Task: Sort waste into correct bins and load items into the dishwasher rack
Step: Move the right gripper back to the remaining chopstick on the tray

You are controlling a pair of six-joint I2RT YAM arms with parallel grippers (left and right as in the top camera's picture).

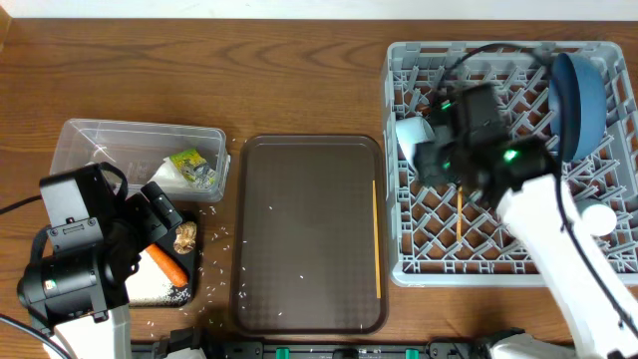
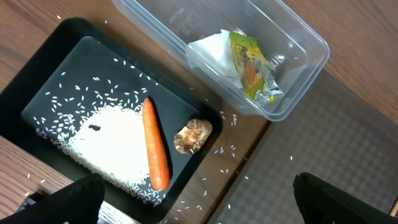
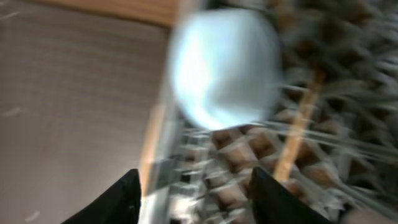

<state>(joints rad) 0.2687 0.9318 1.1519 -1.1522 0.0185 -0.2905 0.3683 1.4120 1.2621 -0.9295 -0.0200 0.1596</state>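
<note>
The black tray (image 2: 56, 93) holds the orange carrot (image 2: 155, 146), the brown food lump (image 2: 193, 135) and a heap of white rice (image 2: 106, 146). The clear tub (image 2: 298, 37) holds the yellow-green wrapper (image 2: 252, 65) and the white paper scrap (image 2: 208, 53). My left gripper (image 2: 199, 205) is open and empty above the tray's near corner. The grey rack (image 1: 508, 259) holds the upright blue plate (image 1: 580, 105), the light-blue cup (image 1: 412, 135) and one chopstick (image 1: 460, 214). My right gripper (image 3: 196, 199) is open and empty over the rack's left edge, just short of the cup (image 3: 224, 68).
The dark brown serving tray (image 1: 309, 234) lies between the bins and the rack, with the other chopstick (image 1: 377, 239) along its right edge. Loose rice grains (image 1: 224, 239) lie on the table beside it. A white round item (image 1: 601, 217) shows in the rack behind my right arm.
</note>
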